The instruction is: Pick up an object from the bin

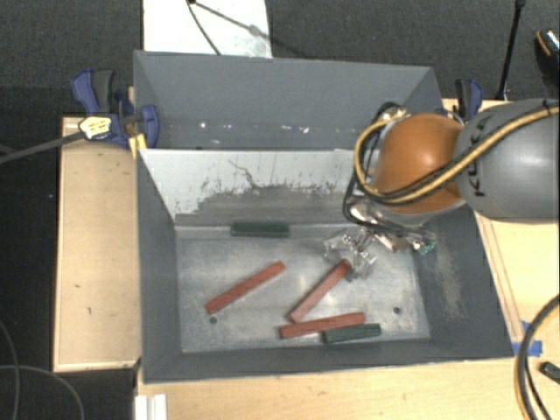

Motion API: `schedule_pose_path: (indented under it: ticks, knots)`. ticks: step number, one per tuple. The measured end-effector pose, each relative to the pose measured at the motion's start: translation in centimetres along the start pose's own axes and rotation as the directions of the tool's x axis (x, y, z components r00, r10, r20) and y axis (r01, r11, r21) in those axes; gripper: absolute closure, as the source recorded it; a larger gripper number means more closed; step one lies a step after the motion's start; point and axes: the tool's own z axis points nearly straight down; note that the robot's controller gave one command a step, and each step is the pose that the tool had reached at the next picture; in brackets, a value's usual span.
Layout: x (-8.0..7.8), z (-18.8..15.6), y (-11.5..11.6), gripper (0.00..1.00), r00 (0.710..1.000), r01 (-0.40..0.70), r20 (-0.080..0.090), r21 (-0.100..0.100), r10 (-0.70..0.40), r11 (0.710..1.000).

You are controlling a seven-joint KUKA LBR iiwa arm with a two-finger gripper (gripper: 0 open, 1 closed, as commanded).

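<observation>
Poised with gripper point(354, 256) at the upper-right end of a reddish-brown stick point(315, 299) lying right of centre on the floor of the bin point(157, 261), long axis slanting down-left toward the front wall; impossible to tell whether spread or closed.

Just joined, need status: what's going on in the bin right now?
The arm's claw is down in the bin, at the upper end of a slanted red-brown stick that lies on the floor. Left of it lies another red-brown stick, in front a third red-brown stick and a dark green stick.
</observation>
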Motion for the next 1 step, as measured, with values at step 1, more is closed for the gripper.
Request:
schedule_pose_path:
  ticks: [1]
  knots:
    - [-0.75, -22.28, 2.18, 1.0, 1.0, -0.022, 0.004, 0.005, 0.022, 1.0]
